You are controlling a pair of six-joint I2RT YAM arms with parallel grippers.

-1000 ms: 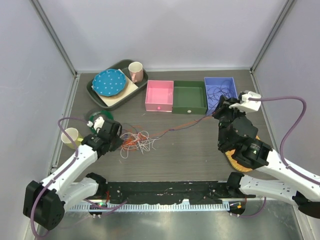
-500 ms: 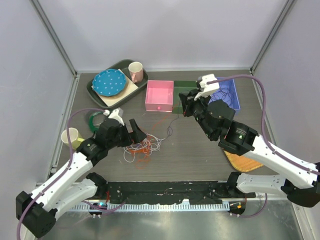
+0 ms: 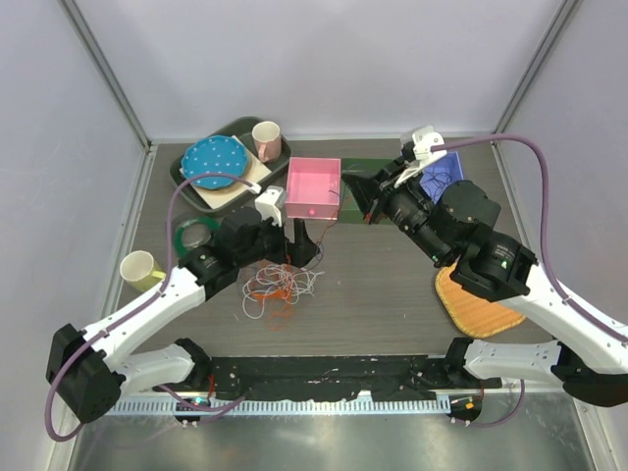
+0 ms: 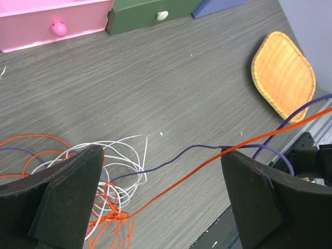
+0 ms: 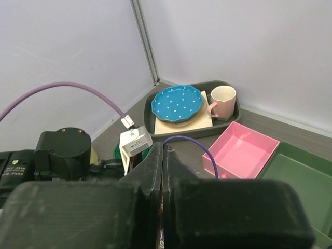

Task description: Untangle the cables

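Left jaws wide; right jaws perhaps pinching cables (image 3: 278, 287).

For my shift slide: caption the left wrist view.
Open left tool straddling the purple cable and red-orange cable beside white loops.

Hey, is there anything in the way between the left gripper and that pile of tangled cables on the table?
Nothing visible blocks it. The left gripper is open just over the edge of the cable tangle. A purple cable and a red-orange cable cross the gap between its fingers.
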